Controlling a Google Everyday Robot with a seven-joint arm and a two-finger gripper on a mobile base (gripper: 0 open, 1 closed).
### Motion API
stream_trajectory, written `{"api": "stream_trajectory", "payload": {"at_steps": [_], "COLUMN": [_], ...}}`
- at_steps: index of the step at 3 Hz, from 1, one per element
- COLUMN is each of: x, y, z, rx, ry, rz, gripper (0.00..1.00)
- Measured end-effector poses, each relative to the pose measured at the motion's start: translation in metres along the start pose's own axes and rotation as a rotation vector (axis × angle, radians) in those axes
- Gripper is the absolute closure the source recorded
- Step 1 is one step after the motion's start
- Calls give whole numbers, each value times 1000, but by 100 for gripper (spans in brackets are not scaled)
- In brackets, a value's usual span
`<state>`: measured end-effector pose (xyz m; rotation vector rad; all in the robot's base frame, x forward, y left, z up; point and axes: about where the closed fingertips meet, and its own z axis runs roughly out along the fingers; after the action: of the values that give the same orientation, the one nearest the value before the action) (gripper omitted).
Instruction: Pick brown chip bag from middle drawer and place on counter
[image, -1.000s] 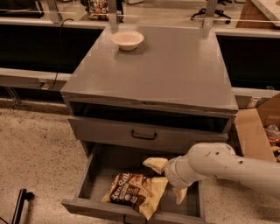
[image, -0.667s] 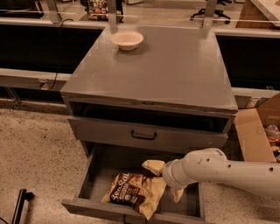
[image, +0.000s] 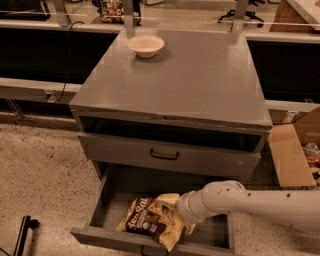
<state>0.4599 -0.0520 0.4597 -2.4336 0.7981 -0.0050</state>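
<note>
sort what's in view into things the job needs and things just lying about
For the job: brown chip bag, lying in the open middle drawer; counter; end effector, down in the drawer at the bag.
Lying about: cream bowl on the counter; cardboard box at right; closed upper drawer.

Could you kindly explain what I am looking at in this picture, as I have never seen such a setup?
This is a single camera looking down on a grey metal cabinet. The white tube entering from the lower right is the robot's arm. Its gripper, the grasping tool at the tip, is down in the open middle drawer, right against the brown chip bag. The bag lies on the drawer floor; it is not gripped yet. The flat top is the counter, with a small cream bowl near its far edge. The handled drawer above is shut.
</note>
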Motion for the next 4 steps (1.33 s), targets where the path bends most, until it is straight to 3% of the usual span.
{"api": "stream_trajectory", "payload": {"at_steps": [2,3,4], "x": [-8,-8,-13], "y": [-13,-36,-74], "z": [6,-18,-60], "rx": [42,67,153], "ry": [-39,-18,-43], "rz": [-16,18,55], "gripper": [63,86,100]}}
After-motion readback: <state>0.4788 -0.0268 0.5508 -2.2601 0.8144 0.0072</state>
